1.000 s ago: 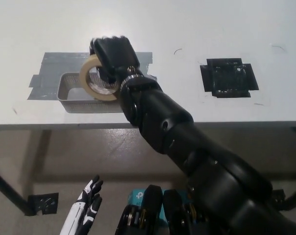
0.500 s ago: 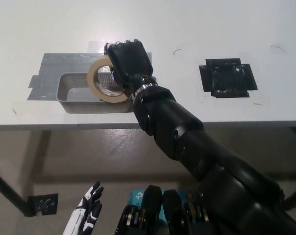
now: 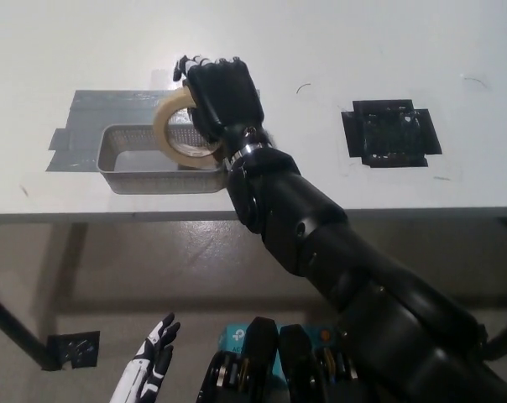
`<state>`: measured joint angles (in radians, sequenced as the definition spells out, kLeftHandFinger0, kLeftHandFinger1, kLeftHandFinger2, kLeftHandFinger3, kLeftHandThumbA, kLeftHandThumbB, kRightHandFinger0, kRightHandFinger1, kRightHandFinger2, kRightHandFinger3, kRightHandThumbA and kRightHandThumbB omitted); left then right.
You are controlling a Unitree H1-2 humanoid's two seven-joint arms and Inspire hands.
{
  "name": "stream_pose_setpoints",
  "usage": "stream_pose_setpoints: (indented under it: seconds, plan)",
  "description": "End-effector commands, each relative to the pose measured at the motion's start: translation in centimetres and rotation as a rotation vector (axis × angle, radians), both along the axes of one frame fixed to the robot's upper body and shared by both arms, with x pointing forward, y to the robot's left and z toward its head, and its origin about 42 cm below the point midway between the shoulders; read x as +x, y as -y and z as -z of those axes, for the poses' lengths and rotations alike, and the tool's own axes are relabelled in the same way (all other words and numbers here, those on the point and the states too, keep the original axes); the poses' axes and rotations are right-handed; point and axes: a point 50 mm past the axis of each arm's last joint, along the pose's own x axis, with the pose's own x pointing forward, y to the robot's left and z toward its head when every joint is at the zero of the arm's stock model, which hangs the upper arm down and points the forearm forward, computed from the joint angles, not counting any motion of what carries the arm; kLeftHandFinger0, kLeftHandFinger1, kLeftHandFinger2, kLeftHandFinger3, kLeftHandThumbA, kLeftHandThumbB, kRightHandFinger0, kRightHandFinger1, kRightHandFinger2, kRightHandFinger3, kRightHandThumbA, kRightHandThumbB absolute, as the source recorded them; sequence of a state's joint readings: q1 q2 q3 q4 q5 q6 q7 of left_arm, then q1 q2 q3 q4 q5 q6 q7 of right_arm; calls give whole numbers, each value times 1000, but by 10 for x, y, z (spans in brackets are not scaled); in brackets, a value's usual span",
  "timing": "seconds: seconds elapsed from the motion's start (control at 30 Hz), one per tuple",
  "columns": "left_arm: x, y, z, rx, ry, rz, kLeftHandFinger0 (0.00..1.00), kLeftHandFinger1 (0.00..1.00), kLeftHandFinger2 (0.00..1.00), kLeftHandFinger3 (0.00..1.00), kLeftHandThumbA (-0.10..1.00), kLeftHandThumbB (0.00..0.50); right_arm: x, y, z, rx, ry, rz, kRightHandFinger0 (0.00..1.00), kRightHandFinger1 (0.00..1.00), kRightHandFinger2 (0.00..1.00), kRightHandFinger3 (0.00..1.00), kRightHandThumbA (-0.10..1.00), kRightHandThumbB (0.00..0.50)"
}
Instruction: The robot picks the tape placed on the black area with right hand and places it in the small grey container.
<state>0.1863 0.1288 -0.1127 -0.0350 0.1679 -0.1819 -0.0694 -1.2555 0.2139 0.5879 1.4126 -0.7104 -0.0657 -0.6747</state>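
The left hand (image 3: pixel 146 369) rests low at the picture's lower left, below the table edge, holding nothing with its fingers spread. The right arm (image 3: pixel 321 252) rises from the lower right, crossing the front edge of the white table (image 3: pixel 321 42) toward the left. Past that edge, the right hand (image 3: pixel 220 96) is over the right end of the grey container (image 3: pixel 119 168), its fingers closed around the tape (image 3: pixel 174 134). The tape is a beige roll, tilted up on edge with its open centre facing left, and it sits partly over the container's right end; whether it touches the mesh floor cannot be told. The container stands on a patch of grey tape (image 3: pixel 86 113) stuck to the table. Well apart to the right lies the black area (image 3: pixel 392 134), with nothing on it.
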Motion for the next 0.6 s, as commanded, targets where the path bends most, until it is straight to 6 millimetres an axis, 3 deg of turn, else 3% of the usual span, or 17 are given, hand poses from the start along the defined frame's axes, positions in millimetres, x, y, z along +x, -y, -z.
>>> stream_pose_setpoints:
  seconds: [0.0, 0.1, 0.13, 0.17, 0.2, 0.23, 0.27, 0.3, 0.33, 0.37, 0.4, 0.43, 0.47, 0.53, 0.57]
  plan:
    - [-4, 1, -8, -5, 37, 29, 1000, 1000, 1000, 1000, 979, 159, -2, -25, -56, 105, 189, -66, 0, 0, 478, 172, -63, 102]
    - [-4, 1, -9, -5, 39, 34, 1000, 1000, 1000, 1000, 985, 154, -5, -27, -59, 108, 235, -70, 0, 0, 520, 228, -96, 102]
    - [-5, 1, -10, -17, 36, 36, 1000, 1000, 1000, 1000, 980, 148, -6, -27, -57, 115, 243, -73, 0, 0, 505, 288, -100, 129]
    - [-5, 1, -9, -20, 37, 37, 1000, 1000, 1000, 1000, 977, 151, -7, -27, -55, 120, 248, -75, 0, 0, 458, 418, -91, 141]
    - [-4, 1, -10, -20, 36, 37, 1000, 1000, 1000, 1000, 978, 158, -7, -27, -53, 112, 246, -71, 0, 0, 381, 398, -37, 105]
    - [-3, 2, -11, -12, 42, 38, 1000, 1000, 1000, 1000, 989, 155, -7, -27, -49, 105, 222, -63, 0, 0, 375, 294, 23, 73]
    - [-2, 3, -12, -17, 41, 38, 1000, 1000, 1000, 1000, 989, 160, -6, -26, -47, 102, 196, -66, 0, 0, 392, 216, 101, 95]
    - [-1, 3, -12, -16, 40, 37, 1000, 1000, 1000, 1000, 993, 165, -5, -27, -45, 79, 174, -61, 0, 2, 427, 221, 213, 115]
    - [-2, 2, -12, -18, 38, 36, 1000, 1000, 1000, 1000, 995, 162, -4, -28, -38, 17, 107, -41, 109, 177, 638, 423, 318, 184]
    - [-1, 3, -13, -20, 39, 36, 1000, 1000, 1000, 1000, 994, 163, -3, -27, -37, -6, 83, -32, 84, 165, 536, 509, 414, 194]
    - [-1, 4, -14, -25, 47, 35, 1000, 1000, 1000, 1000, 989, 145, -2, -27, -26, -18, -35, -46, 485, 541, 812, 845, 400, 249]
    - [-3, 4, -13, -25, 42, 37, 1000, 1000, 997, 1000, 998, 143, -5, -24, -8, -67, -90, -46, 769, 738, 972, 1000, 442, 315]
    - [-4, 4, -13, -23, 40, 39, 1000, 1000, 994, 1000, 1000, 143, -6, -22, 1, -92, -101, -44, 796, 751, 974, 1000, 455, 315]
    - [-6, 4, -15, -8, 38, 48, 1000, 1000, 967, 1000, 1000, 133, -14, -14, 34, -161, -150, -28, 1000, 1000, 1000, 1000, 546, 332]
    - [-7, 5, -15, -3, 35, 55, 1000, 1000, 965, 1000, 1000, 139, -15, -11, 42, -174, -172, -14, 1000, 1000, 1000, 1000, 584, 364]
